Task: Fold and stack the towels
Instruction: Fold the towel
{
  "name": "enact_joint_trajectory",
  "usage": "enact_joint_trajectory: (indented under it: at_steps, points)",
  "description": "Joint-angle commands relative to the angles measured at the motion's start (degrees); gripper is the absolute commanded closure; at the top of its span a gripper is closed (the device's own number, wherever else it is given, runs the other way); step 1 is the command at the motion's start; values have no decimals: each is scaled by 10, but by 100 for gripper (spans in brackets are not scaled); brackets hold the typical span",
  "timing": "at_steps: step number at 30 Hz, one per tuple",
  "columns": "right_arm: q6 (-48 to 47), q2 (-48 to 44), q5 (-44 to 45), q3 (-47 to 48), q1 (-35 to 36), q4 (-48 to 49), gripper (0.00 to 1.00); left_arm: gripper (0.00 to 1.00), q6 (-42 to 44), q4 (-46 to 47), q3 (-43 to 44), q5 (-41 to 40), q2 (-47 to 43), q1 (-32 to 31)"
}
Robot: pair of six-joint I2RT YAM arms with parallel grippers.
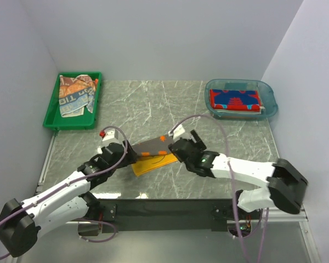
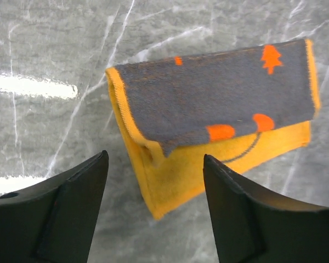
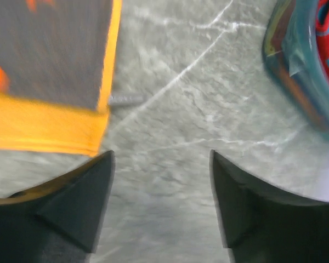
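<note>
An orange-grey towel (image 1: 153,153) lies folded on the marble table between my two grippers. In the left wrist view the towel (image 2: 208,98) has its grey flap laid over the orange half. My left gripper (image 2: 155,156) stands open, its fingers either side of the towel's near corner and apart from it. At the towel's right end, my right gripper (image 3: 162,153) is open over bare marble, just right of the towel's edge (image 3: 44,66). A red towel with a blue pattern (image 1: 234,99) lies folded in the clear blue tub (image 1: 268,109). Crumpled towels (image 1: 75,94) sit in the green tray (image 1: 71,121).
The green tray stands at the back left of the table, the blue tub (image 3: 301,82) at the back right. Grey walls close in the left, back and right sides. Cables loop above both arms.
</note>
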Motion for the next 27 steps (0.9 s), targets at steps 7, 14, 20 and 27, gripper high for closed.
enact_joint_trajectory:
  at_steps: [7,14,20,27]
  points:
    - [369,-136,-270,21,-167,20,15,12,-217,-158,89,45,13,-2]
    - [552,-117,-419,-50,-253,162,22,6,-337,-84,76,85,43,-2]
    - [608,-72,-439,-66,-273,203,22,8,-374,-61,103,77,84,-2]
    - [659,-6,-462,-72,-278,246,23,12,-416,-51,109,79,130,-2]
